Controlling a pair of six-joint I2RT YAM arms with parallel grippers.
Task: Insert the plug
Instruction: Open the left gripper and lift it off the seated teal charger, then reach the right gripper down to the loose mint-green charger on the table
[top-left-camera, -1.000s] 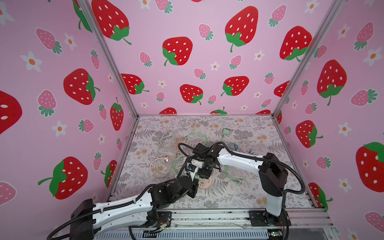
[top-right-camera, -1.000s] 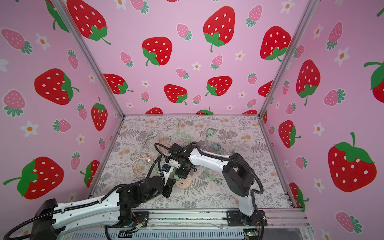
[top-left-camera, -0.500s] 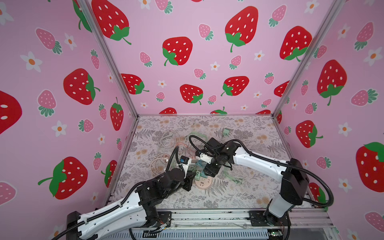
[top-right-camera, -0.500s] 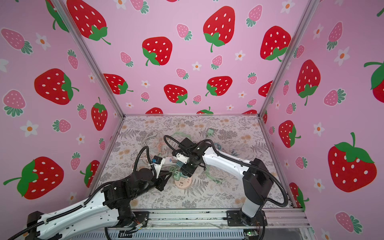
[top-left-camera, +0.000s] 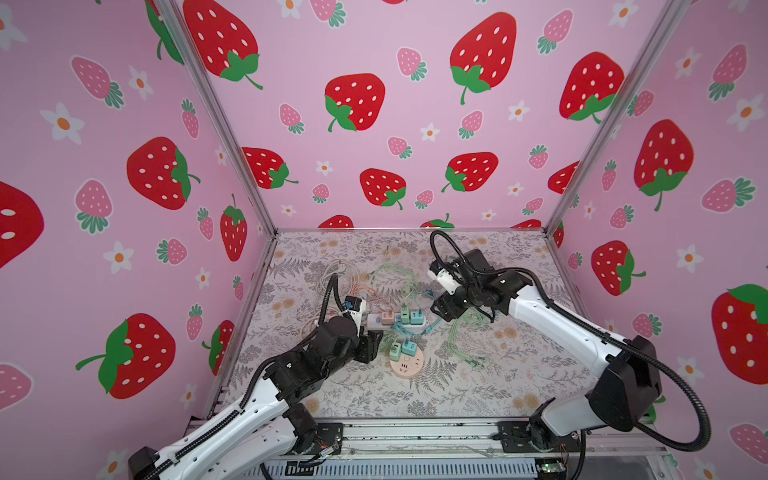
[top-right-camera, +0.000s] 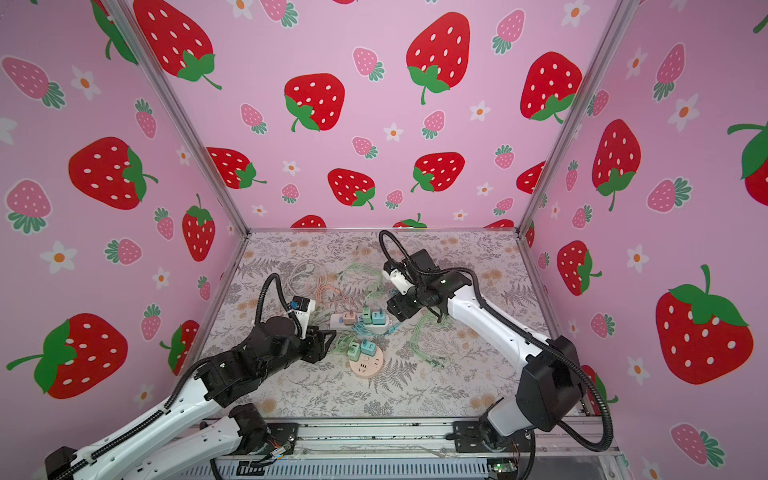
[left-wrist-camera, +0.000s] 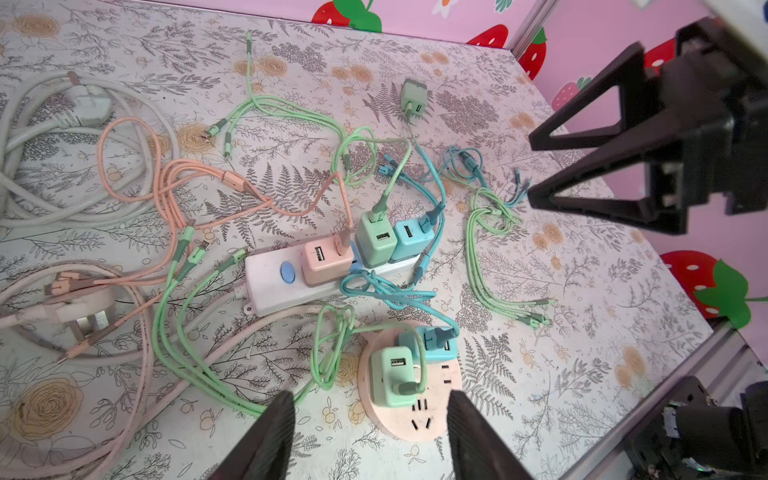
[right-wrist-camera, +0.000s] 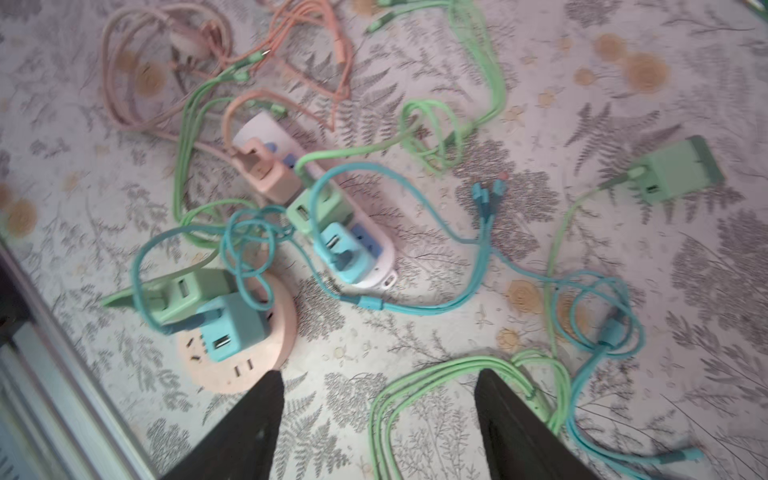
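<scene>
Left tool (left-wrist-camera: 370, 399) parted, mint-green cube plug (left-wrist-camera: 392, 376) seated on round pink socket (left-wrist-camera: 415, 430)

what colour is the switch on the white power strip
Blue: the oval switch on the white power strip, clearest in the left wrist view.

The left gripper (left-wrist-camera: 370, 409) and right gripper (right-wrist-camera: 378, 380) have parted their jaws and backed off the round socket (top-left-camera: 409, 369).
</scene>
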